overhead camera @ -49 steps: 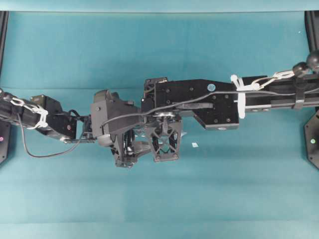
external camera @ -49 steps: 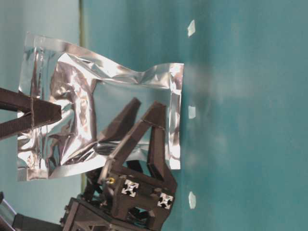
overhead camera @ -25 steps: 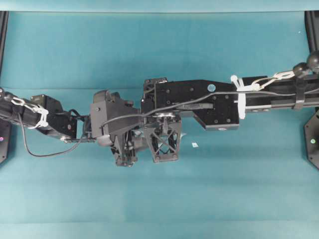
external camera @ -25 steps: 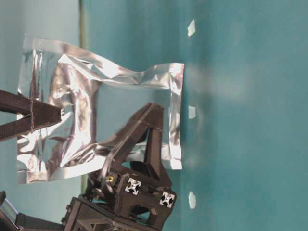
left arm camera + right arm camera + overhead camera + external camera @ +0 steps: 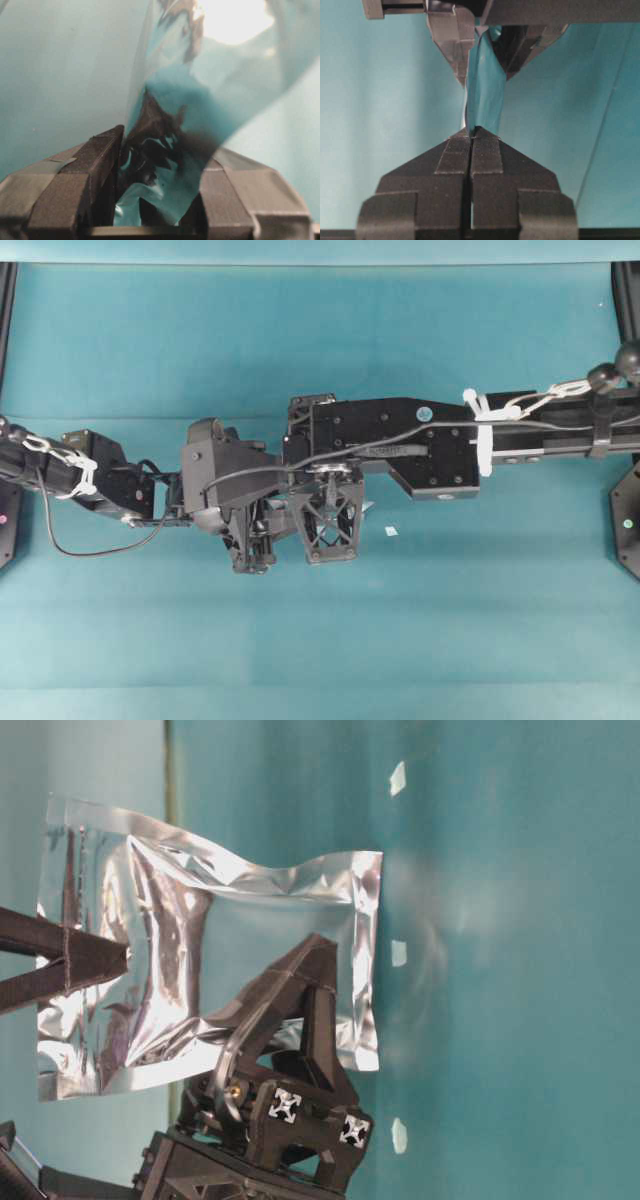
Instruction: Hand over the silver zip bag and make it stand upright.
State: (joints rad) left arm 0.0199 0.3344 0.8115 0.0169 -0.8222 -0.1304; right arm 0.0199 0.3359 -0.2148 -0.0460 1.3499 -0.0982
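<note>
Teal cloth covers the table point(image 5: 150, 350) in the overhead view, where the two black arms meet near the middle. The left gripper point(image 5: 262, 540) and the right gripper point(image 5: 330, 530) sit close side by side, their bodies hiding nearly all of the silver zip bag; only a thin bright sliver shows by the right gripper's edge. A tiny white scrap point(image 5: 390, 531) lies on the cloth just to the right of them.

At table level (this view is turned on its side, with the cloth surface at the right) the silver zip bag point(image 5: 150, 950) hangs in plain sight, a crinkled foil sheet seen broadside. The right gripper point(image 5: 122, 960) comes in from the frame's left edge and pinches the bag near its zip end. The left gripper point(image 5: 300, 980) reaches up from the bottom, its fingers point(image 5: 320, 1020) pressed against the bag's lower part. The bag's far sealed edge is close to the cloth; whether it touches cannot be told. Three white scraps point(image 5: 398, 953) dot the cloth beside it.

From the left wrist, the bag point(image 5: 200, 90) rises between the two pads point(image 5: 102, 160), which squeeze its dark, folded foil.

From the right wrist, the right gripper point(image 5: 471, 134) is pressed together on the bag's thin edge point(image 5: 485, 85), and the left gripper point(image 5: 482, 55) grips the same sheet at the top of the frame.
</note>
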